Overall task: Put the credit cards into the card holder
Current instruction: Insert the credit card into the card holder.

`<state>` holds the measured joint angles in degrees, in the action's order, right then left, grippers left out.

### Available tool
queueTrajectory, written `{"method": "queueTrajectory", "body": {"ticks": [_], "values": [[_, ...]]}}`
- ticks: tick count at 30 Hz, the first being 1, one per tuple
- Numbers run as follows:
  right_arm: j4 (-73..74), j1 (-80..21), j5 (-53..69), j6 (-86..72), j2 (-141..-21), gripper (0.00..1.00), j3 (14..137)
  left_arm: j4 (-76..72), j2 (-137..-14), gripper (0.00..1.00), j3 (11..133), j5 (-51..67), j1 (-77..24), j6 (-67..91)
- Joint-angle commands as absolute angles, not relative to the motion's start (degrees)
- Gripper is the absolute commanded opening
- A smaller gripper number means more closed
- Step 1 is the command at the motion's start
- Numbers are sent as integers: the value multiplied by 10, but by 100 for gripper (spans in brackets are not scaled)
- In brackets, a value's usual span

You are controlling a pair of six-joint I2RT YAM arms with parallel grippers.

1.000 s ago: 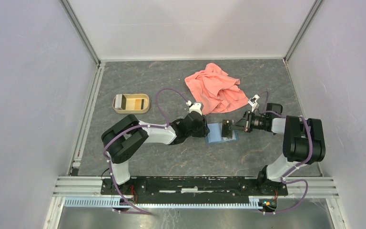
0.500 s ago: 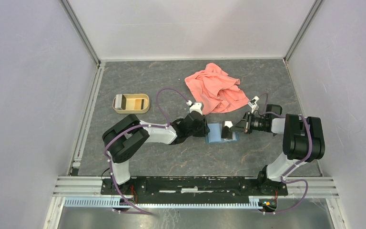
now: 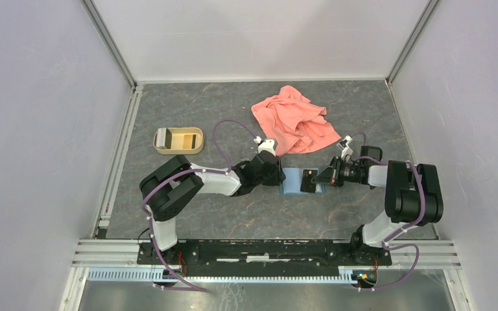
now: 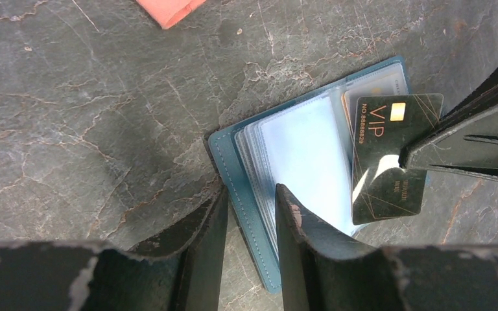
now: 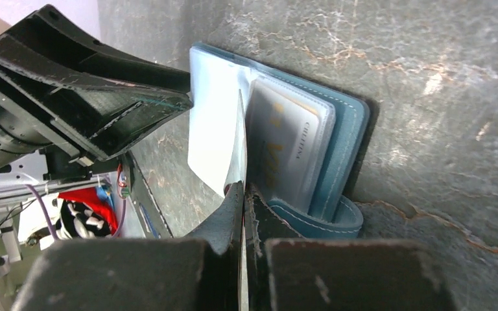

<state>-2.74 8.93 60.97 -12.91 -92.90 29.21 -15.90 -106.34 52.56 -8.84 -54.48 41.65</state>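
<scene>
- Left gripper [image 4: 251,194]: jaws part-way open and low at the table [image 3: 233,214]. They straddle the left cover edge of the card holder [image 4: 233,165], one finger outside the cover and the other on the clear sleeves. By the look of it this is a steadying hold, though I cannot tell whether it actually pinches.
- Card holder: lies open and flat between the two grippers, teal cover underneath and the fan of sleeves facing up.
- Right gripper [image 5: 244,188]: closed tight on the middle of one long edge of a dark VIP card [image 4: 389,162]. The card hangs over the right-hand sleeves, tilted and overlapping them — not yet inside any pocket.
- Pale gold card [image 5: 285,152]: already seated in a sleeve at the right of the holder, so that one counts as done.
- Left to do, as judged: find a sleeve mouth, slide the dark card in, and let go.
- Tan tray [image 3: 200,139]: farther off to the left — too small to tell whether any card lies in it.
- Pink cloth [image 3: 295,120]: crumpled at the far side, apart from the holder.
</scene>
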Motion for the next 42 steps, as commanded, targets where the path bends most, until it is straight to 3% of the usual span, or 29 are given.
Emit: {"method": "queueTrajectory", "body": {"ticks": [1, 31, 39, 42], "values": [[-30, 82, 527, -158, -911, 0, 285, -95, -1095, 40, 512, -77, -547, 423], [-6, 23, 555, -170, -980, 0, 333, -121, -1103, 40, 512, -41, -547, 420], [-18, 4, 554, -176, -994, 5, 343, -132, -1106, 40, 514, -25, -547, 420], [-2, -20, 551, -143, -998, 11, 358, -135, -1106, 40, 513, -22, -547, 423]]}}
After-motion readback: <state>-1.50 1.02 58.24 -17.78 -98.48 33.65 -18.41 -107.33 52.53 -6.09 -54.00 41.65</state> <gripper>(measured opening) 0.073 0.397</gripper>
